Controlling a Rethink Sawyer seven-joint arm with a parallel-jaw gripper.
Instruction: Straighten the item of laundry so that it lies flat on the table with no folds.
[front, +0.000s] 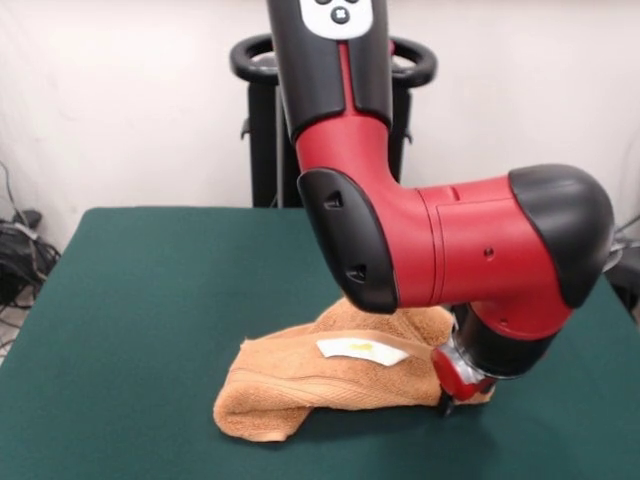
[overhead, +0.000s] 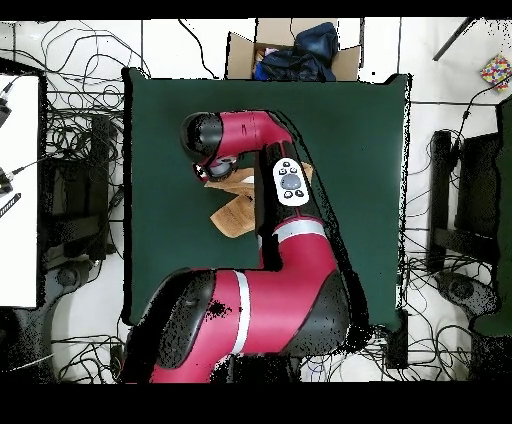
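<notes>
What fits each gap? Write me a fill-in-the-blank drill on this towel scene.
1. The towel lies bunched and ____ rather than flat.
2. The table has a dark ____ top.
3. On top of the towel shows a white ____.
4. The gripper is down at the towel's edge, under the red and ____ arm.

Missing words: folded; green; label; black

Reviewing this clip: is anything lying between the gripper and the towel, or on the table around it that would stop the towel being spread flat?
Nothing visible does. The gripper is down at the edge of the bunched, folded towel, with no object between them. The green table around the towel shows only bare felt in both views, though the arm hides part of it overhead.
</notes>
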